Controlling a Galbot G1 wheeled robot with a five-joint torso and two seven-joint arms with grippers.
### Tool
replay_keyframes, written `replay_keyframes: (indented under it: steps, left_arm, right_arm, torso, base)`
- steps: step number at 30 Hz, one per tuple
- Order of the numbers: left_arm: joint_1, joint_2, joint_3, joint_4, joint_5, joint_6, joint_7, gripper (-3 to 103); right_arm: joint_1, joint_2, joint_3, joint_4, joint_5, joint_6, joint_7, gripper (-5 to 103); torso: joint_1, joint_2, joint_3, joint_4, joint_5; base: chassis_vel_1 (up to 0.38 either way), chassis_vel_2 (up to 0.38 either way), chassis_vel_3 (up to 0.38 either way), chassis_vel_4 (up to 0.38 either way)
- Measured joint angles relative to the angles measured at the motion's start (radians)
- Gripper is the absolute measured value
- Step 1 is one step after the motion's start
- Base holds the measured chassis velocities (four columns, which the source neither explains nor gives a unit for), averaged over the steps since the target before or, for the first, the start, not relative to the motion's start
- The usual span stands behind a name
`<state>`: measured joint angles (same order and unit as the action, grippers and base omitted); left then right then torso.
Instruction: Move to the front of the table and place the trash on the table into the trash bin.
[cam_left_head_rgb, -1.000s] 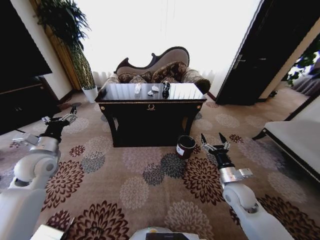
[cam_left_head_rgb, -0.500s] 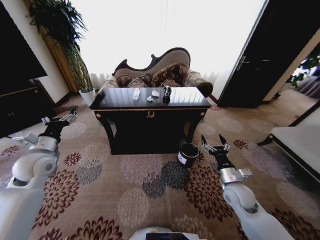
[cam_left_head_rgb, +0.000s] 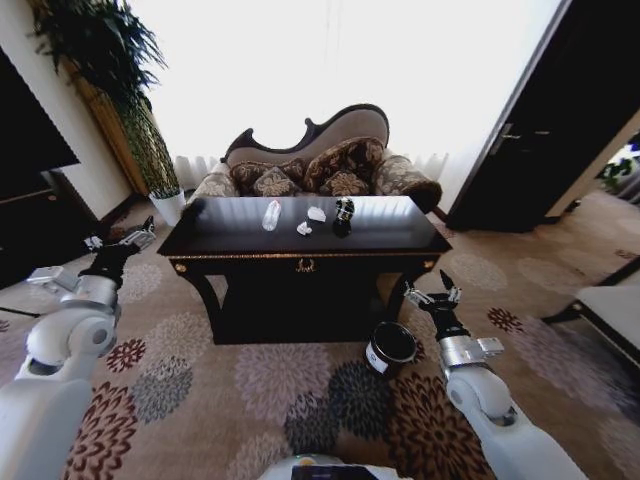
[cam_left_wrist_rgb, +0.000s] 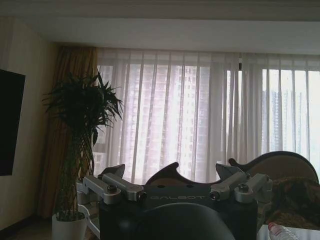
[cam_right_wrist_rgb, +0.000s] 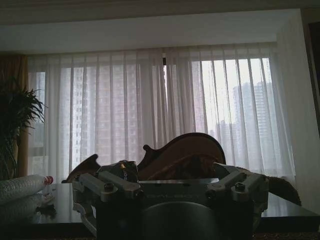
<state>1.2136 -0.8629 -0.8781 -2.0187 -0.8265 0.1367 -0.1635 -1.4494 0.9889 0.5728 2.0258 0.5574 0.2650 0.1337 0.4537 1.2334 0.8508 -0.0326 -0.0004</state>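
The dark wood table (cam_left_head_rgb: 390, 228) stands straight ahead, its glossy top holding the trash: a clear plastic bottle (cam_left_head_rgb: 271, 215), two white paper wads (cam_left_head_rgb: 316, 213) (cam_left_head_rgb: 304, 229) and a small black cup (cam_left_head_rgb: 344, 215). On the carpet by the table's front right leg sits the black trash bin (cam_left_head_rgb: 391, 347). My left gripper (cam_left_head_rgb: 120, 240) is open, held high off the table's left end. My right gripper (cam_left_head_rgb: 432, 291) is open too, just above and right of the bin. The bottle (cam_right_wrist_rgb: 22, 188) and the cup (cam_right_wrist_rgb: 128, 170) lie at table-top height in the right wrist view.
A patterned sofa (cam_left_head_rgb: 320, 160) stands behind the table under bright curtains. A tall plant in a white pot (cam_left_head_rgb: 168, 203) is at the back left, a dark cabinet (cam_left_head_rgb: 30, 215) at the left and dark doors (cam_left_head_rgb: 560, 130) at the right. Flowered carpet surrounds the table.
The whole picture has shifted: the camera has come closer to the table, which now looks larger and nearer. Both arms hold the same pose with open grippers.
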Motion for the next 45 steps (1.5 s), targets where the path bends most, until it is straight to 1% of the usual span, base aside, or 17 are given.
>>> replay_keyframes:
  steps: [5, 8, 10, 15, 18, 22, 25, 28, 31, 33, 35, 37, 40, 44, 45]
  left_arm:
    - [0.011, -0.006, -0.001, -0.003, 0.001, -0.001, 0.003, 100]
    - [0.012, -0.007, -0.002, -0.004, -0.003, -0.001, 0.003, 100]
    - [0.011, -0.005, -0.003, -0.004, -0.006, -0.001, 0.003, 100]
    - [0.011, -0.003, -0.003, -0.004, -0.01, -0.001, 0.003, 100]
    - [0.014, -0.002, 0.0, -0.006, -0.01, -0.001, 0.004, 100]
    - [0.03, 0.012, 0.017, -0.026, -0.019, 0.0, 0.025, 100]
    - [0.055, 0.033, 0.036, -0.076, -0.028, 0.0, 0.041, 100]
    - [0.073, 0.045, 0.054, -0.118, -0.029, 0.005, 0.041, 100]
    - [0.117, 0.047, 0.09, -0.207, -0.034, 0.022, 0.013, 100]
    - [0.131, 0.042, 0.096, -0.225, -0.036, 0.025, 0.005, 100]
    - [0.179, 0.012, 0.116, -0.261, -0.037, 0.03, -0.008, 100]
    - [0.21, -0.014, 0.133, -0.276, -0.034, 0.031, -0.013, 100]
    - [0.223, -0.026, 0.153, -0.289, -0.04, 0.033, -0.021, 100]
    - [0.221, -0.028, 0.19, -0.3, -0.05, 0.038, -0.034, 100]
    - [0.212, -0.028, 0.221, -0.301, -0.052, 0.041, -0.042, 100]
  right_arm:
    - [-0.003, 0.003, 0.0, 0.0, -0.001, 0.002, 0.0, 100]
    - [-0.002, 0.003, -0.001, 0.001, -0.001, 0.008, 0.005, 100]
    - [-0.002, 0.002, -0.003, 0.002, 0.0, 0.017, 0.009, 100]
    - [-0.002, 0.003, -0.003, 0.002, -0.001, 0.021, 0.009, 100]
    - [-0.003, 0.005, -0.004, 0.002, -0.002, 0.023, 0.009, 100]
    - [-0.008, 0.009, -0.004, -0.002, -0.001, 0.03, 0.009, 100]
    - [-0.012, 0.016, -0.006, -0.007, -0.001, 0.031, 0.009, 100]
    - [-0.012, 0.02, -0.008, -0.009, -0.002, 0.032, 0.009, 100]
    - [-0.011, 0.027, -0.01, -0.009, -0.002, 0.032, 0.009, 100]
    - [-0.011, 0.028, -0.01, -0.009, -0.002, 0.032, 0.009, 100]
    - [-0.01, 0.03, -0.01, -0.009, 0.0, 0.032, 0.009, 100]
    - [-0.009, 0.029, -0.01, -0.007, 0.002, 0.032, 0.009, 100]
    - [-0.009, 0.028, -0.01, -0.004, 0.003, 0.032, 0.01, 100]
    - [-0.011, 0.028, -0.01, 0.002, 0.003, 0.033, 0.01, 100]
    - [-0.013, 0.029, -0.01, 0.006, 0.004, 0.033, 0.01, 100]
  torso:
    - [0.0, 0.0, 0.0, 0.0001, 0.0005]
    - [0.0, 0.0, 0.0, 0.0001, -0.0002]
    - [0.001, 0.0, 0.0, 0.0003, 0.0002]
    - [0.001, -0.001, 0.0, 0.0001, -0.0001]
    - [0.002, -0.001, 0.001, 0.0002, 0.0003]
    - [0.001, -0.001, 0.001, 0.0, -0.0001]
    - [-0.001, 0.0, 0.0, 0.0001, 0.0003]
    - [-0.002, 0.001, -0.001, 0.0002, 0.0004]
    - [-0.002, 0.001, -0.001, 0.0, 0.0004]
    - [-0.001, 0.001, 0.0, 0.0, 0.0005]
    - [0.001, 0.0, 0.0, 0.0, 0.0]
    - [0.001, -0.001, 0.0, 0.0003, 0.0]
    - [0.001, -0.001, 0.0, 0.0004, 0.0]
    - [0.0, 0.0, 0.0, 0.0002, 0.0003]
    - [0.0, 0.0, 0.0, 0.0002, 0.0003]
  base:
    - [-0.365, 0.366, 0.362, -0.368]
    - [-0.375, 0.371, 0.367, -0.378]
    - [-0.345, 0.384, 0.376, -0.386]
    - [-0.28, 0.299, 0.298, -0.288]
    - [-0.148, 0.138, 0.032, -0.069]
    - [-0.015, 0.015, -0.001, 0.001]
    - [0.0, 0.0, 0.0, 0.0]
    - [0.035, -0.067, -0.031, 0.044]
    - [0.035, -0.056, -0.034, 0.053]
    - [0.0, 0.0, 0.0, 0.0]
    - [0.0, 0.0, 0.0, 0.0]
    - [0.0, 0.0, 0.0, 0.0]
    - [0.0, 0.0, 0.0, 0.0]
    - [0.0, 0.0, 0.0, 0.0]
    - [0.0, 0.0, 0.0, 0.0]
